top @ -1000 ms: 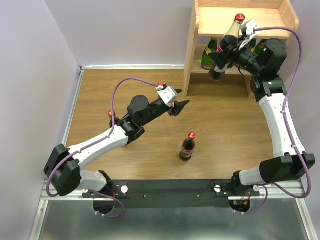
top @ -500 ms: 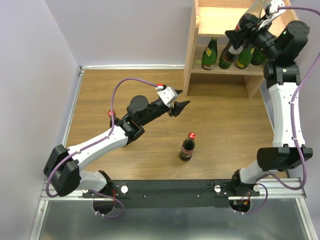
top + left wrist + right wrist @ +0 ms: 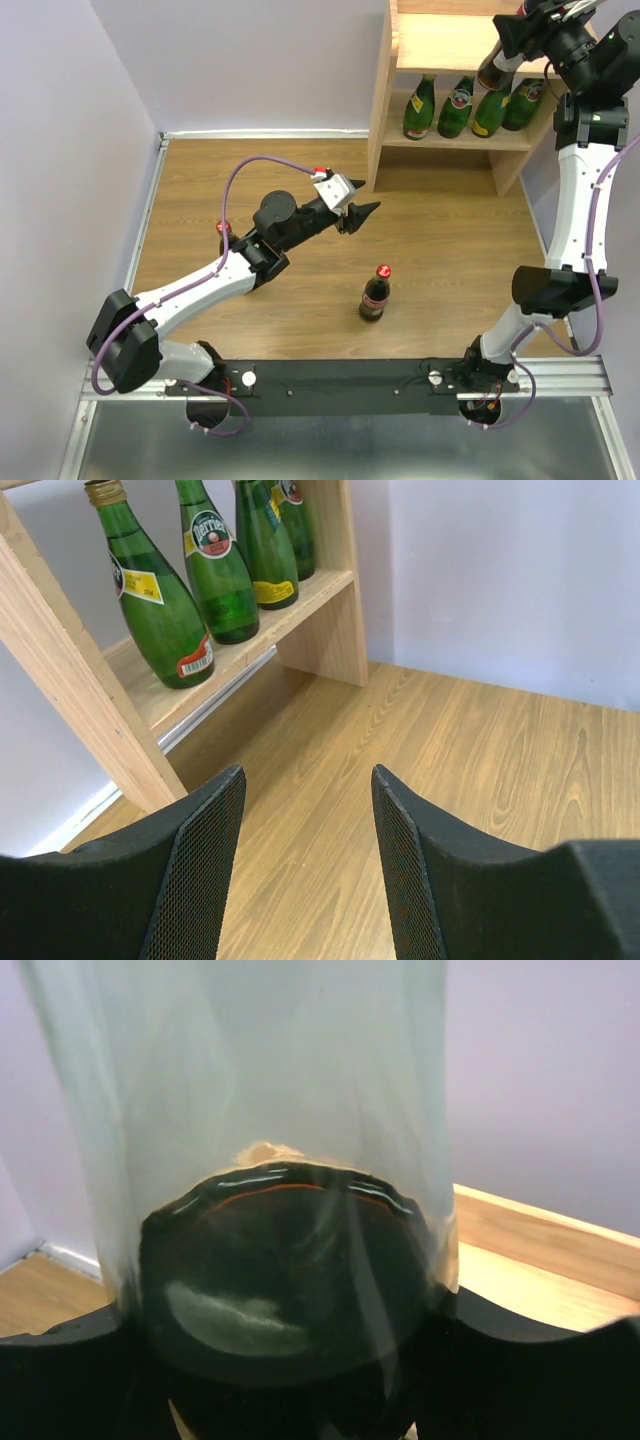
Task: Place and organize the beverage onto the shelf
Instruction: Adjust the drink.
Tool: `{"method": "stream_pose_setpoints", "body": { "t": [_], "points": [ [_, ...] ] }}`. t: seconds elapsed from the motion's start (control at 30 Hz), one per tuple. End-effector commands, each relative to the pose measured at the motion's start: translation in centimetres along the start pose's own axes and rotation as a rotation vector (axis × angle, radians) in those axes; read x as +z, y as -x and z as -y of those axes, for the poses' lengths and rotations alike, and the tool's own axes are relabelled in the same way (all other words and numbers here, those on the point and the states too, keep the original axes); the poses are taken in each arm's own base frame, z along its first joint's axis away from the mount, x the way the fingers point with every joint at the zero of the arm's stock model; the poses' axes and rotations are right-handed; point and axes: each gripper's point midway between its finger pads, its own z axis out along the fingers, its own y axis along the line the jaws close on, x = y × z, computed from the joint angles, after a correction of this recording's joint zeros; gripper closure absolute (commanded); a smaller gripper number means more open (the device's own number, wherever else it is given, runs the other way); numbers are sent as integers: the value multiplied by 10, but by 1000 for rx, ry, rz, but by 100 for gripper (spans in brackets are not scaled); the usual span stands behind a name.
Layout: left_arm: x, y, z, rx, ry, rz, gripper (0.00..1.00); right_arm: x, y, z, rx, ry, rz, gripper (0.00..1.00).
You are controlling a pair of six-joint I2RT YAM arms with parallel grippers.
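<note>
My right gripper (image 3: 516,36) is shut on a dark cola bottle (image 3: 496,68) and holds it tilted over the top board of the light wood shelf (image 3: 381,100). In the right wrist view this cola bottle (image 3: 290,1220) fills the frame between the fingers (image 3: 70,1360). Several green bottles (image 3: 457,108) stand in a row on the lower tier. A second cola bottle (image 3: 375,294) with a red cap stands upright on the floor. My left gripper (image 3: 366,209) hangs open and empty over the floor near the shelf's left side; its wrist view shows the green bottles (image 3: 160,610).
A red cap (image 3: 221,227) peeks out behind my left forearm. A raised rim (image 3: 545,1235) runs along the shelf's top board. Purple walls close off the back and left. The black base rail (image 3: 340,376) runs along the near edge.
My right arm has raised the cola bottle from in front of the lower tier up to the top board and swung it to the right. The left arm has not moved.
</note>
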Motion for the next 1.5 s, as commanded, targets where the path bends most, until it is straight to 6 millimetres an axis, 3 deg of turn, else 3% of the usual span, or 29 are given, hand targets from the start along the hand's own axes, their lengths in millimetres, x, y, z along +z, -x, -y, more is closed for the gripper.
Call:
{"method": "stream_pose_setpoints", "body": {
  "t": [0.0, 0.23, 0.77, 0.87, 1.0, 1.13, 1.23, 1.47],
  "points": [
    [-6, 2, 4, 0, -21, 5, 39, -11, 89, 9, -129, -73, 240, 99],
    [-8, -5, 4, -4, -15, -13, 38, -9, 97, 28, -158, -121, 273, 99],
    [-9, -6, 5, -18, -21, -19, 38, -4, 84, 59, -192, -195, 266, 99],
    [-9, -5, 5, -19, -20, -17, 38, -5, 84, 56, -188, -173, 263, 99],
    [-9, 0, 3, -6, -18, -7, 39, -10, 96, 38, -182, -110, 275, 99],
    [-8, 20, 2, 35, -24, 36, 38, -19, 106, 14, -145, -30, 278, 99],
    [-8, 46, -1, 64, -20, 89, 38, -30, 114, -11, -110, 55, 271, 99],
    [-23, 133, -4, 49, -20, 261, 33, -55, 97, -64, -30, 271, 171, 99]
  ]
}}
